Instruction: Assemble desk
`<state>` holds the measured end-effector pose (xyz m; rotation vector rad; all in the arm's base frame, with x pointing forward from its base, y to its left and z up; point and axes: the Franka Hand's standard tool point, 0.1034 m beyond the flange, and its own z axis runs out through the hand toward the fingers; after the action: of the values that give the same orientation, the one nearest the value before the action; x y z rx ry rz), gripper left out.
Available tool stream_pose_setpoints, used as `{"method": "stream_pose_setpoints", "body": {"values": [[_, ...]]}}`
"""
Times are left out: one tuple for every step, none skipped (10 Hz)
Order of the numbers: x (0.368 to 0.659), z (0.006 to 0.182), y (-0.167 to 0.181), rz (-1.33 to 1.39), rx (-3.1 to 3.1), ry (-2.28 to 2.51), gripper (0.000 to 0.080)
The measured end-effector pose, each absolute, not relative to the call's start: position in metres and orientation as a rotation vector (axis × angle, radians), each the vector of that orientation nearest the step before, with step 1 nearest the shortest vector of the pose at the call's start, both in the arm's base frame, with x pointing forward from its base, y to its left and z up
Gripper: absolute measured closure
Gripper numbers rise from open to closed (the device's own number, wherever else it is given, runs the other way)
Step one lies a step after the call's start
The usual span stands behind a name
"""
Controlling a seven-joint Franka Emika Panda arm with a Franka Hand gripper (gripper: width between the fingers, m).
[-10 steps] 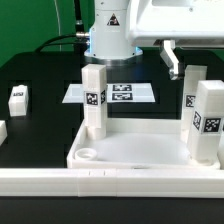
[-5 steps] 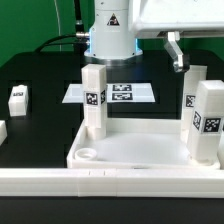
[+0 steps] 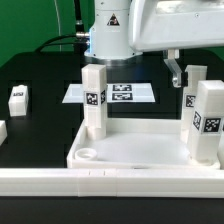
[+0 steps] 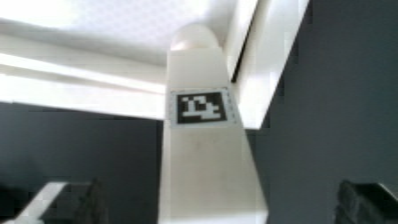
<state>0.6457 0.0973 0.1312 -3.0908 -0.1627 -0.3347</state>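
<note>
The desk top (image 3: 135,150), a white rimmed tray, lies on the black surface (image 3: 40,120) at the front of the exterior view, just behind a long low white rail (image 3: 100,182). An empty round socket (image 3: 87,155) shows in its near corner on the exterior view's left. Three legs stand upright on it. The left leg (image 3: 94,98) rises at the far corner on the exterior view's left. The near right leg (image 3: 209,120) stands at the front corner on the right. The rear right leg (image 3: 196,88) is partly hidden behind the near right one. A loose leg (image 3: 18,98) lies on the surface well apart, toward the exterior view's left. The marker board (image 3: 122,93) lies flat beyond the tray, in front of the robot's base (image 3: 108,35).

The end effector (image 4: 214,203) is spread wide and holds nothing. In the wrist view its dark fingers (image 4: 63,200) show well apart on either side of a centred leg (image 4: 205,150), an upright post with a black-and-white tag. Clear space lies between the post and each finger. The exterior view shows one finger hanging just beside the rear right leg (so the centred leg is probably that one, though the pictures do not settle it).
</note>
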Motion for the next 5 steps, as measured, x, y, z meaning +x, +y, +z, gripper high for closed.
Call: {"method": "stream_pose_setpoints", "body": {"values": [[0.645,0.13,0.098,-0.23,-3.103,-0.171,0.0151],[0.644,0.129,0.098,-0.103,-3.113,-0.188,0.0151],[0.65,0.129,0.096,-0.009,-3.122,-0.204,0.0151],[0.657,0.13,0.093,-0.014,-3.131,-0.215,0.0151],[0.659,0.132,0.091,-0.019,-3.133,-0.214,0.0151]]}}
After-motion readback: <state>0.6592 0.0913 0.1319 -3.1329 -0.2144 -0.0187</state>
